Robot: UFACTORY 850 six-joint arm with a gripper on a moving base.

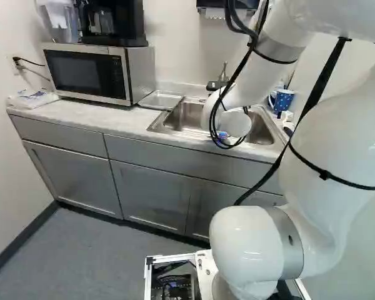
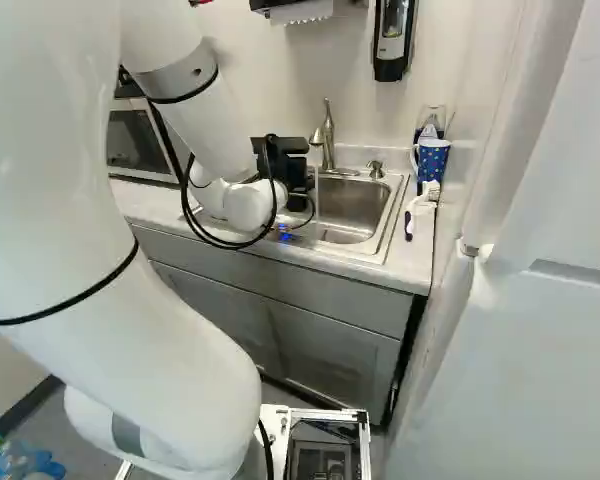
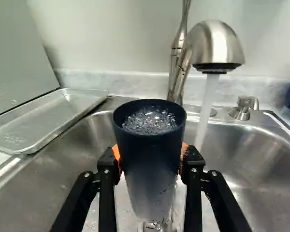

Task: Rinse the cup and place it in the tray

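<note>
The claw [image 3: 151, 155] grasps the upright cup [image 3: 151, 166], which contains water [image 3: 150, 121], beside the faucet stream [image 3: 206, 111]. Rinsing appears underway; emptying and tray [image 3: 44, 117] placement remain.

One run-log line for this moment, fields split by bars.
hand: shut on cup | cup: upright over sink, bubbly water inside | faucet: running, stream beside cup | tray: at sink's edge, cup not in it
</note>
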